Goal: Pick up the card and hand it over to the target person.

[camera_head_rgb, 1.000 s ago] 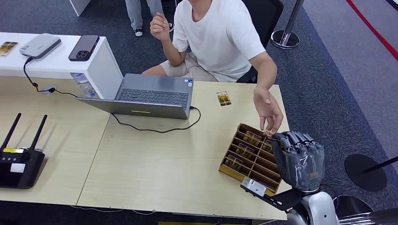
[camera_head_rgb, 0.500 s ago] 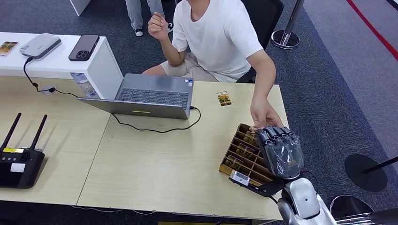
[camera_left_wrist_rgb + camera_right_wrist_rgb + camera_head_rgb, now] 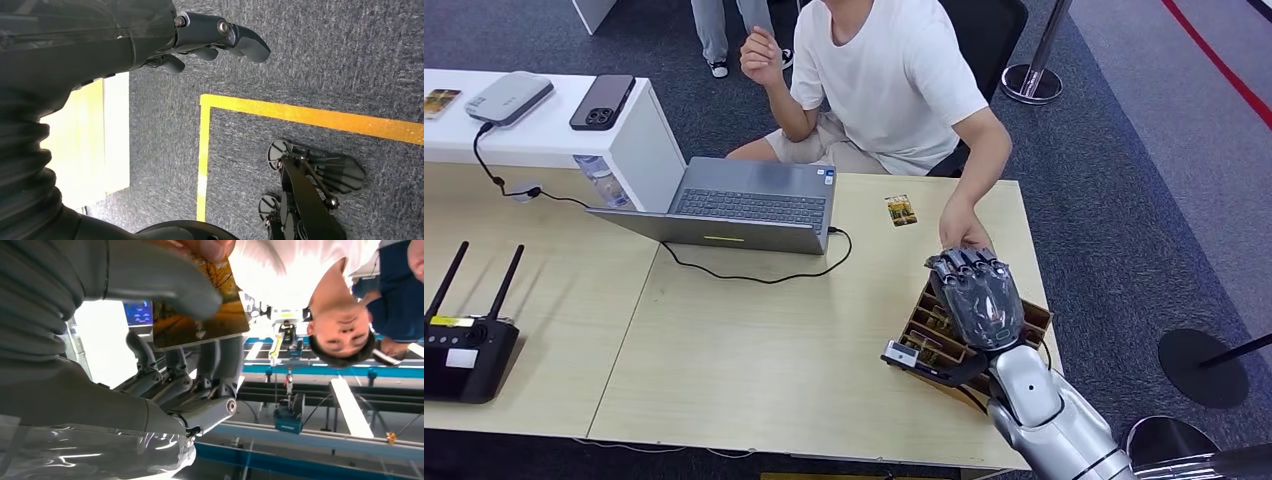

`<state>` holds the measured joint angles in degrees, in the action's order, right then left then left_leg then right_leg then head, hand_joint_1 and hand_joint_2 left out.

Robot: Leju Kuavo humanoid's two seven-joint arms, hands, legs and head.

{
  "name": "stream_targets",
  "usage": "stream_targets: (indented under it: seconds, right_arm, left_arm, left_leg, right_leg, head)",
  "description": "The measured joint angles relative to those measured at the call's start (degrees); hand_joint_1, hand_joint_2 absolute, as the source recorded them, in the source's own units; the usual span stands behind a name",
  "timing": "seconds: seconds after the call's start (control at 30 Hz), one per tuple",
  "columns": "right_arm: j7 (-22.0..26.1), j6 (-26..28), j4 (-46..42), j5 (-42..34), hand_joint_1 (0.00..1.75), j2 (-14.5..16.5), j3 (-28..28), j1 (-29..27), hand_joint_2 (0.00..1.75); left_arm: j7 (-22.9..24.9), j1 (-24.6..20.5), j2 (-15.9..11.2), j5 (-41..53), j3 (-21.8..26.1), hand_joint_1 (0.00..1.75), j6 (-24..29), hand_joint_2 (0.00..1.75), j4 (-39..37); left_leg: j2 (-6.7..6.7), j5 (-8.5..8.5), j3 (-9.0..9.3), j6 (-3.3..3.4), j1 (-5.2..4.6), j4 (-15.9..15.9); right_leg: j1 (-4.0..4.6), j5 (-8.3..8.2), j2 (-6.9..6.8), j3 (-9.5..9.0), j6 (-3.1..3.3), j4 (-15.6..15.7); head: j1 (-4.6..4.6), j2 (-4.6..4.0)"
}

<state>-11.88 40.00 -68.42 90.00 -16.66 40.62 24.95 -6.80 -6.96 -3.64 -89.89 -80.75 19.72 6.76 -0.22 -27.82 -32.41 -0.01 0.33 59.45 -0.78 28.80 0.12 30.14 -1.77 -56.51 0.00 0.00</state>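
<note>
amber card [image 3: 205,315] pinched in right hand [image 3: 975,297]

Right hand [image 3: 977,298] raised at lower right above compartment tray [image 3: 924,340], person's hand [image 3: 964,233] touching its fingertips, laptop [image 3: 746,205] at centre, router [image 3: 464,345] at lower left.

One laptop [image 3: 744,205], one router [image 3: 464,340], one phone [image 3: 602,101], two loose cards [image 3: 901,210] [image 3: 200,315], one divided tray [image 3: 1034,318].

Evenly and brightly lit from overhead in the head view, with soft short shadows under the laptop [image 3: 744,205] and sharp focus around it. Dimmer near the left hand [image 3: 200,35], blurred close up. Blown-out white glare behind the card [image 3: 200,315]; right hand [image 3: 165,370] soft.
</note>
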Motion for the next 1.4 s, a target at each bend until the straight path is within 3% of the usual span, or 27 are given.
stream_targets:
  seconds: [0.03, 0.17, 0.33, 0.47, 0.57, 0.7, 0.8, 0.9, 1.17, 1.4]
  right_arm:
    - [0.1, 0.0, 0.1, 0.0, 0.00, 0.2, -0.2, 0.0, 0.00]
    - [1.5, 0.0, -0.5, 0.0, 0.00, 1.0, -2.3, -0.8, 0.00]
    - [4.0, 0.0, -1.2, 0.0, 0.00, 2.6, -5.4, -1.9, 0.00]
    - [10.2, 0.0, -4.0, -1.8, 0.00, 6.0, -13.2, -4.5, 0.00]
    - [17.7, 0.0, -6.8, -6.2, 0.00, 9.5, -21.7, -6.4, 0.00]
    - [32.7, 0.0, -8.2, -14.1, 0.00, 16.9, -37.8, -7.5, 0.00]
    - [41.7, 0.0, -6.8, -21.1, 0.00, 20.5, -47.2, -6.5, 0.00]
    - [44.7, 0.0, -5.1, -29.3, 0.00, 20.0, -49.8, -5.6, 0.00]
    - [44.5, 0.0, -4.2, -51.8, 0.00, 13.8, -48.4, -5.0, 0.00]
    - [43.1, -0.2, -6.1, -61.3, 0.00, 11.2, -49.5, -5.8, 0.00]
  left_arm:
    - [-0.1, 0.0, 0.0, -0.1, 0.3, 0.00, 0.1, 1.75, 0.0]
    - [0.1, 0.1, -0.1, -0.1, 1.0, 0.00, 0.0, 0.00, 0.2]
    - [0.4, 0.2, 0.0, -0.1, 1.7, 0.00, 0.1, 0.00, 0.2]
    - [0.2, 0.2, 0.1, -0.1, 2.2, 0.00, 0.3, 0.00, 0.2]
    - [0.0, 0.3, 0.2, -0.1, 2.5, 0.00, 0.4, 0.00, 0.2]
    - [-0.2, 0.3, 0.3, -0.1, 2.7, 0.00, 0.6, 0.00, 0.2]
    - [-0.3, 0.3, 0.3, -0.1, 2.7, 0.00, 0.7, 0.00, 0.2]
    - [-0.2, 0.3, 0.4, -0.1, 2.7, 0.00, 0.8, 0.00, 0.2]
    - [-0.4, 0.3, 0.5, -0.1, 2.9, 0.00, 1.2, 0.00, 0.2]
    - [-0.3, 0.1, 0.6, -0.1, 2.5, 0.00, 1.2, 0.00, 0.2]
  left_leg:
    - [-0.01, 0.01, 0.00, 0.00, 0.00, 0.0]
    - [-0.06, 0.01, -0.04, 0.00, 0.00, 0.0]
    - [-0.10, 0.01, -0.06, 0.00, -0.01, 0.0]
    - [-0.10, 0.01, -0.07, -0.01, 0.00, 0.0]
    - [-0.15, 0.01, -0.08, -0.01, -0.01, 0.0]
    - [-0.15, 0.01, -0.12, -0.01, -0.02, 0.1]
    - [-0.17, 0.02, -0.13, -0.01, -0.02, 0.1]
    - [-0.22, 0.04, -0.11, 0.00, -0.02, 0.0]
    - [-0.27, 0.02, -0.07, 0.02, -0.04, 0.0]
    - [-0.28, 0.03, -0.09, 0.02, -0.05, 0.1]
  right_leg:
    - [0.00, 0.00, -0.02, -0.01, 0.01, 0.0]
    - [0.00, 0.00, -0.05, 0.01, -0.01, 0.0]
    - [-0.01, 0.02, -0.09, 0.03, -0.01, 0.0]
    - [0.00, 0.02, -0.08, 0.04, 0.00, 0.0]
    - [-0.02, 0.04, -0.13, 0.05, 0.00, 0.0]
    - [-0.02, 0.05, -0.13, 0.10, 0.00, -0.1]
    - [-0.03, 0.04, -0.15, 0.10, 0.00, -0.1]
    - [-0.02, 0.03, -0.20, 0.06, -0.01, 0.0]
    - [-0.05, 0.04, -0.24, -0.02, -0.03, 0.0]
    - [-0.05, 0.04, -0.26, 0.02, -0.02, 0.0]
  head:
    - [0.00, 0.00]
    - [0.00, 0.00]
    - [0.00, 0.00]
    - [0.00, 0.00]
    - [0.00, 0.00]
    - [0.00, 0.00]
    - [0.00, 0.00]
    - [0.00, 0.00]
    - [0.00, 0.00]
    - [0.00, 0.00]
